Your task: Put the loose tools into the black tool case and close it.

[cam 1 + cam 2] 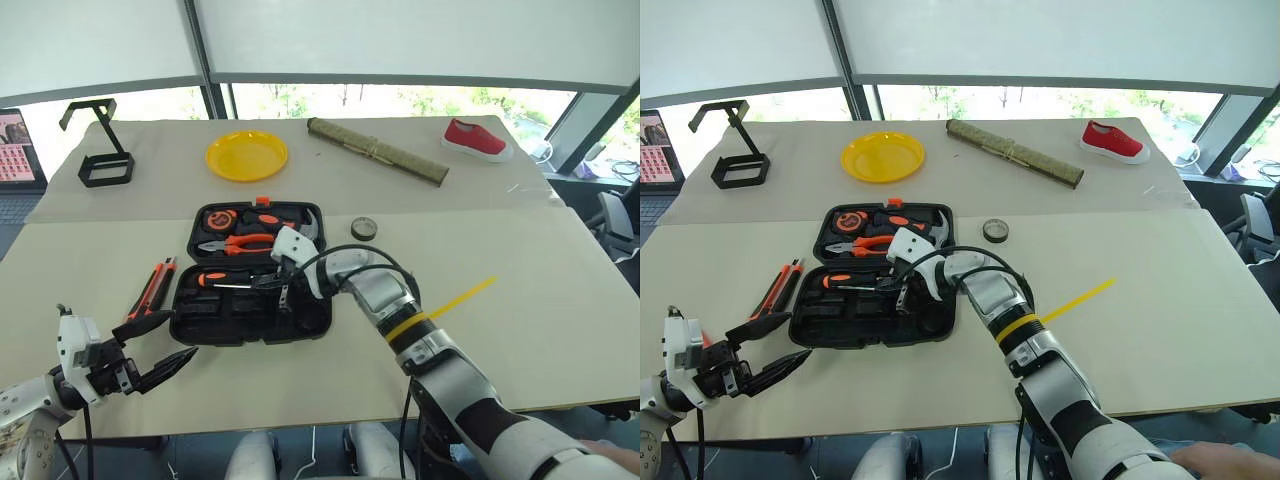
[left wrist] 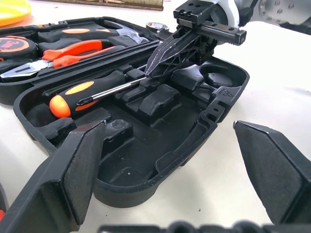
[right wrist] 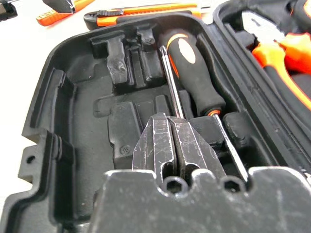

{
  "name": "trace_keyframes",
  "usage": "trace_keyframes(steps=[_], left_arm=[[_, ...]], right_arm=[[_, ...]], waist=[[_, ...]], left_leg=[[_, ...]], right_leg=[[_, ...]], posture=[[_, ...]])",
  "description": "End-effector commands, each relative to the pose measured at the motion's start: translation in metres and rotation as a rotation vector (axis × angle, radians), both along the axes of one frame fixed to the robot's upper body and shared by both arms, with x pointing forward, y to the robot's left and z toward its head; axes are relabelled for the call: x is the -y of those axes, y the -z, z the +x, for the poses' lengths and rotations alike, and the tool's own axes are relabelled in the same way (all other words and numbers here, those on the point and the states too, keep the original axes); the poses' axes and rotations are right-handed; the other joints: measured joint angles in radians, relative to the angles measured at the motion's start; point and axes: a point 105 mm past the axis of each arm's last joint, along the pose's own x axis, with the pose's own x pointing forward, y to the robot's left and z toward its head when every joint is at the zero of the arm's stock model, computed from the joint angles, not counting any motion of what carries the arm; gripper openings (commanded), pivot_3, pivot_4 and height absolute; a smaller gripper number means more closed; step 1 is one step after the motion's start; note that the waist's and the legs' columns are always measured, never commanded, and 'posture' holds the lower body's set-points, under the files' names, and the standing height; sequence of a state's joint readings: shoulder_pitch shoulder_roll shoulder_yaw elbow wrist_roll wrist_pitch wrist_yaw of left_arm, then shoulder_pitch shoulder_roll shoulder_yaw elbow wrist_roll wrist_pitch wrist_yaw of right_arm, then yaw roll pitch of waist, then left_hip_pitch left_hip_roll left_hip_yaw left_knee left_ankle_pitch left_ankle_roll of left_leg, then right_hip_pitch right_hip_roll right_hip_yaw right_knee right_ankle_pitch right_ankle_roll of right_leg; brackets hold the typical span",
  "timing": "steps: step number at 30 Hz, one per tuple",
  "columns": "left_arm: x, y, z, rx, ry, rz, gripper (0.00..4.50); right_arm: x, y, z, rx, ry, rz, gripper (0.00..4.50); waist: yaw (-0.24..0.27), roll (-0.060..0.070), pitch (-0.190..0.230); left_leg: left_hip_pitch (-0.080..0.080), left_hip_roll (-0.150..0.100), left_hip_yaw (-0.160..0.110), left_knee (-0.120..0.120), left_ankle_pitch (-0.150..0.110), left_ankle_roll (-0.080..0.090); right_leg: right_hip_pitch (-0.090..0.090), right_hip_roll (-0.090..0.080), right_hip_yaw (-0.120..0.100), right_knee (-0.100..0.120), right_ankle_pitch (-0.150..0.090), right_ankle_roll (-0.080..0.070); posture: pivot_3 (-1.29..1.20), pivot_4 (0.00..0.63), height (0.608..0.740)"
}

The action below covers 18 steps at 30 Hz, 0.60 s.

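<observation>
Nearest to the robot, the left gripper (image 1: pixel 165 347) waits at the table's near-left edge with its two black fingers spread wide and nothing between them. Just beyond its upper finger lies the utility knife (image 1: pixel 152 288), on the table beside the left wall of the black tool case (image 1: pixel 200 333); its long axis runs away from the robot, leaning a little to the right. So the left arm is clearly the nearer one for this tool. Farther in, the right gripper (image 1: pixel 284 290) hangs over the open case, fingers pressed together with nothing between them above the moulded slots, where an orange-and-black screwdriver (image 2: pixel 85 91) lies. Beyond the case, on its right side, the small tape roll (image 1: pixel 364 228) sits on the table, nearer to the right arm, I think.
</observation>
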<state>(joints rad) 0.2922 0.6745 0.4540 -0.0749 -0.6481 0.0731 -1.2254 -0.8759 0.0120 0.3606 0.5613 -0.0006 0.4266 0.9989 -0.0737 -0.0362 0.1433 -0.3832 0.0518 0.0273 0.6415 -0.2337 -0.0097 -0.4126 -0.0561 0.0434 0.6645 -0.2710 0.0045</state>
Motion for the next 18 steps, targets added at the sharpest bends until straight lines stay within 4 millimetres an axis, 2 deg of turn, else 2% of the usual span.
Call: trace_keyframes(steps=[1,6,8,10,12,13,15,18], left_arm=[[0.003,-0.008,0.001,0.021,0.015,0.009,4.5],[0.006,-0.006,0.001,0.012,0.02,0.005,4.5],[0.007,-0.006,0.001,0.009,0.023,0.003,4.5],[0.006,-0.006,0.002,0.01,0.022,0.001,4.5],[0.005,-0.005,0.001,0.011,0.02,0.0,4.5],[0.005,-0.005,0.001,0.011,0.018,-0.001,4.5],[0.004,-0.005,0.001,0.013,0.015,-0.002,4.5],[0.003,-0.005,0.001,0.013,0.012,-0.002,4.5]], right_arm=[[0.015,0.055,-0.006,-0.187,0.073,-0.158,0.04],[0.013,0.051,-0.009,-0.262,0.065,-0.075,0.04],[0.007,0.037,-0.011,-0.248,0.034,0.017,0.04],[0.0,0.007,-0.016,-0.193,-0.047,0.16,0.04],[0.001,-0.026,-0.024,-0.119,-0.135,0.289,0.04],[0.003,-0.036,-0.027,-0.083,-0.161,0.325,0.04],[0.012,-0.052,-0.032,-0.048,-0.193,0.377,0.04],[0.022,-0.059,-0.035,-0.039,-0.192,0.37,0.04]], waist=[[0.0,0.0,0.0],[0.001,0.0,-0.001],[0.002,0.0,-0.001],[0.004,0.0,-0.001],[0.005,-0.001,-0.001],[0.005,-0.002,0.0],[0.005,-0.003,0.001],[0.007,-0.002,0.001]], left_leg=[[0.002,0.0,0.0,0.0,0.0,0.0],[0.011,0.0,0.0,-0.003,0.0,-0.001],[0.011,0.0,0.0,-0.003,0.0,-0.001],[0.01,0.0,0.0,-0.003,0.0,-0.001],[0.007,0.0,0.0,-0.003,0.0,-0.001],[0.005,0.0,-0.001,-0.003,0.0,-0.001],[-0.002,0.0,-0.002,-0.002,0.0,-0.001],[-0.012,-0.001,-0.002,0.001,0.0,-0.001]], right_leg=[[0.002,0.0,0.0,0.0,0.0,0.0],[0.01,0.0,0.0,-0.001,-0.002,-0.001],[0.01,0.001,0.0,-0.001,-0.002,-0.001],[0.01,0.001,0.0,-0.001,-0.002,-0.001],[0.008,0.0,-0.001,-0.002,-0.002,0.0],[0.006,0.0,-0.001,-0.002,-0.002,0.0],[0.001,-0.001,-0.002,-0.002,-0.002,0.001],[-0.01,-0.002,-0.001,0.0,-0.001,0.002]], posture=[[0.0,0.15,0.74],[0.0,0.15,0.74],[0.0,0.15,0.74],[0.0,0.15,0.74],[0.0,0.15,0.74],[0.0,0.15,0.74],[0.0,0.15,0.74],[0.0,0.15,0.74]])
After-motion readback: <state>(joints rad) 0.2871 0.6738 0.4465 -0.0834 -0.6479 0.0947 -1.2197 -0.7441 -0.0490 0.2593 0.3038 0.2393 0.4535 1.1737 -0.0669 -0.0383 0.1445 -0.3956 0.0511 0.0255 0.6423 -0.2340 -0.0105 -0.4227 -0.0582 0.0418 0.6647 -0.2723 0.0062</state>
